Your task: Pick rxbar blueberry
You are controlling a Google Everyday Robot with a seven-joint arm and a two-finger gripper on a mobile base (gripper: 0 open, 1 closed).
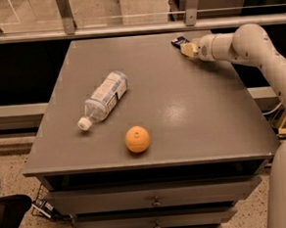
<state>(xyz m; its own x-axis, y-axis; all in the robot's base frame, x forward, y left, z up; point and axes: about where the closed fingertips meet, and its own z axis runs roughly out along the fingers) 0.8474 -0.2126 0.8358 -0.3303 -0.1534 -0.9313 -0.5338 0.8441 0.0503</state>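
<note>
Your gripper (186,46) sits low over the bench (196,107), well to the right of the water bottle (104,99) and beyond it, by the far edge. The rxbar blueberry (178,41) lies at the gripper's tip, on the side facing the bottle. The jaws are shut, but you cannot tell whether they hold the bar. The bottle lies on its side. The orange (137,139) rests near the bottle, forward and right of it, apart.
</note>
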